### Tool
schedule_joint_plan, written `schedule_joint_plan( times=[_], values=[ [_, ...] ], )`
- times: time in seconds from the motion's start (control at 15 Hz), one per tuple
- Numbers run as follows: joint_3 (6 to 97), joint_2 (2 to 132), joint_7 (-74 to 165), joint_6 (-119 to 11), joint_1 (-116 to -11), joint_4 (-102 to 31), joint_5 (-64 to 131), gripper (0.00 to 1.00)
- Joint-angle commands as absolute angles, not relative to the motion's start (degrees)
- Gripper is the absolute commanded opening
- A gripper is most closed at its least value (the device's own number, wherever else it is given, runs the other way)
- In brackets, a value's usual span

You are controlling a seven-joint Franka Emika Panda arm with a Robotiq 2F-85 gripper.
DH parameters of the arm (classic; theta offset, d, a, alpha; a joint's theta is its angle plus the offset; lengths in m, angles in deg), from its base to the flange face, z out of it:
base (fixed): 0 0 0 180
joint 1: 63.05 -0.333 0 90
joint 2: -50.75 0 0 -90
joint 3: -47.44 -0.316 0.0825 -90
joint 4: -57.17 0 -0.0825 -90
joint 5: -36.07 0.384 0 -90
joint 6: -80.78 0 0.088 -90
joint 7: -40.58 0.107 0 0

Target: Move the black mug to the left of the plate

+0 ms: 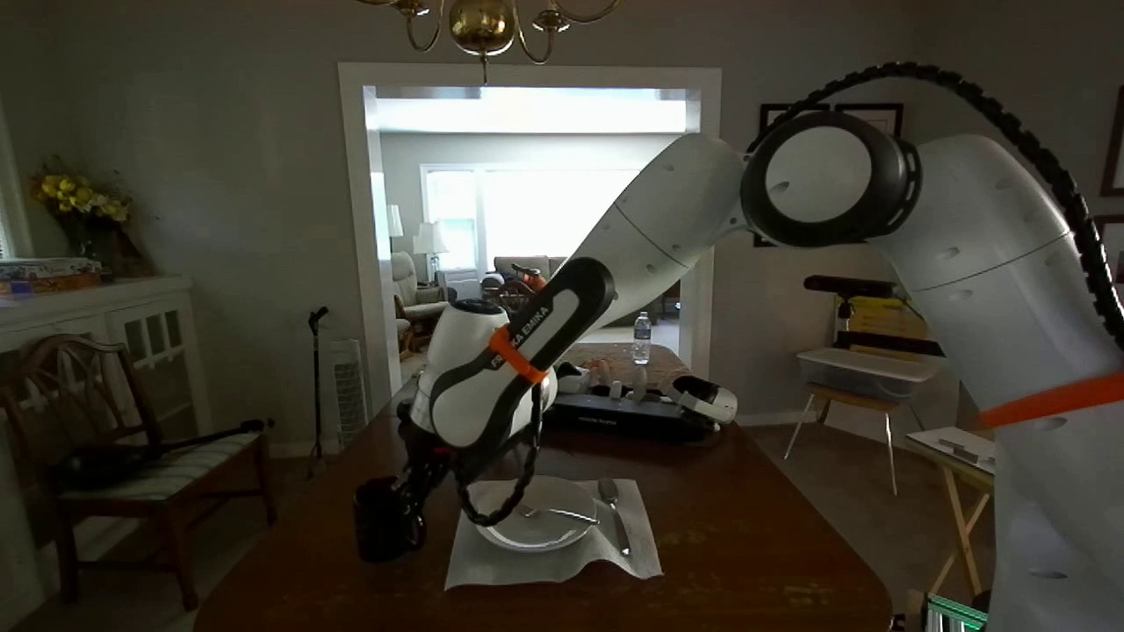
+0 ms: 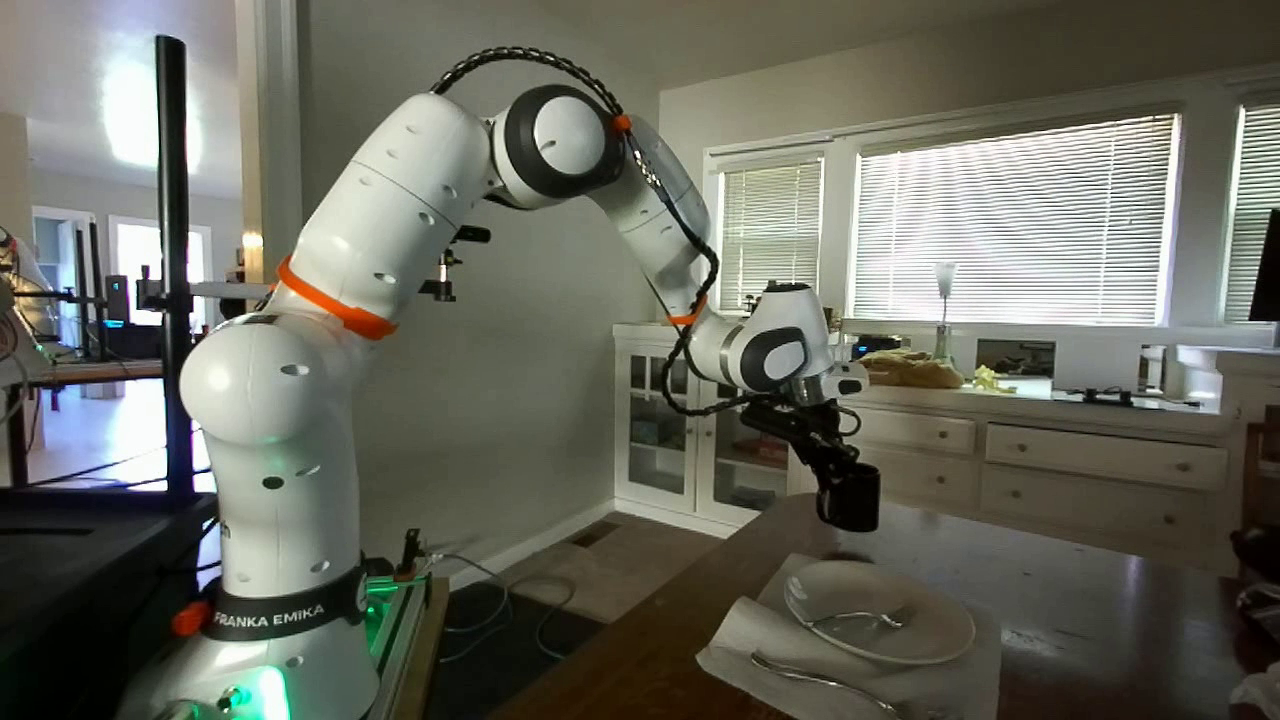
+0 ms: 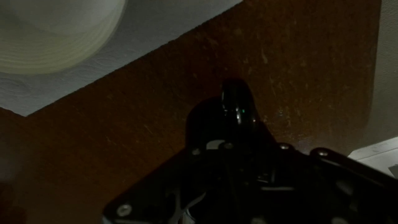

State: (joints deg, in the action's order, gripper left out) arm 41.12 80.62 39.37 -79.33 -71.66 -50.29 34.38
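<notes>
Since the black mug (image 2: 852, 500) hangs clear of the desk (image 2: 1100, 640) in an exterior view, I judge the step in hand to be the carry, probably late in it. My jaws are closed on the mug and bear its weight, though the wrist view is too dark for me to tell which part they pinch. It looks roughly upright. Near it, though not touching, I see the placemat (image 1: 492, 566) in an exterior view, with the plate (image 1: 544, 535) and a spoon (image 1: 608, 490) on it; the mug is left of all three there, so if left is meant from that side, little sideways travel seems called for. What I want next is a slow, straight descent with the base level, until it meets bare wood, then the jaws parted gently and backed off so nothing drags or tips. Farther off are a flat black box (image 1: 606, 420) and, behind that, a water bottle (image 1: 642, 338); both are well apart from the mug, and I doubt either will hinder the placing.
</notes>
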Motion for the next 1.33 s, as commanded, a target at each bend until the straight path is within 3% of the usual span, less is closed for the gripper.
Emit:
schedule_joint_plan(
  times=[0.0,1.27],
  values=[
    [40.24,79.9,38.37,-81.51,-71.13,-51.89,34.72,0.05],
    [40.0,80.63,38.32,-85.24,-70.97,-55.56,34.65,0.05]
  ],
)
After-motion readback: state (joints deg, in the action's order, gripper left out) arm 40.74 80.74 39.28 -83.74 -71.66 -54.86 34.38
